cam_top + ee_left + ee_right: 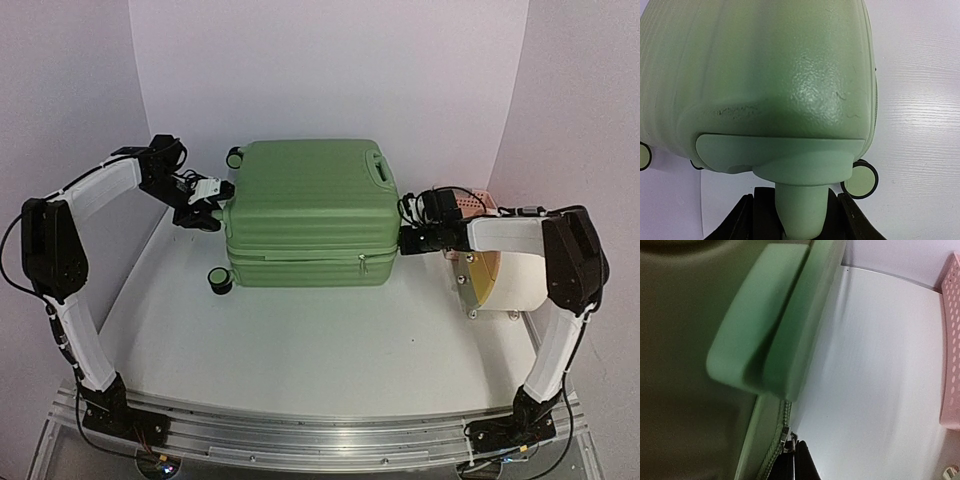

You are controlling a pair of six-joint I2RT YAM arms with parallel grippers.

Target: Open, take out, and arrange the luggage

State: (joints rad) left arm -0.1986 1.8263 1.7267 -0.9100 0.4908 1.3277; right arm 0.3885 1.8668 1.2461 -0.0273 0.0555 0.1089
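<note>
Left gripper (205, 212) is clamped on the suitcase (305, 205) by one wheel leg (802, 210). The black fingers (737, 222) sit either side of that smooth pale-green stem. Right gripper (799, 451) is pinched fully closed, tips right at the metal zip tab (788, 434); can't tell if the tab is actually nipped btwn them. Left wrist cam alone shows the shell's fine pebbled grain, a scuffed patch and the moulded wheel housing, plus another wheel (860, 180) w/ black rim and pale disc. Right wrist cam alone shows the woven zip (774, 450) along the seam and a rounded raised block (760, 320) on the shell's side. Only the top cam gives the whole layout. The suitcase lies flat and zipped shut mid-table (300, 350), ribs running left to right, carry handle (378, 168) at its far right corner, wheels to the left. One arm is at each end of it. Behind the right arm sits a pink basket (478, 203) w/ a perforated wall, partly hidden by the wrist. Just beside it, nearer the front, is a cream drum (515, 285) w/ a yellow-orange disc (480, 275) on its face. The right forearm crosses over its top. White walls close in the back and both sides.
</note>
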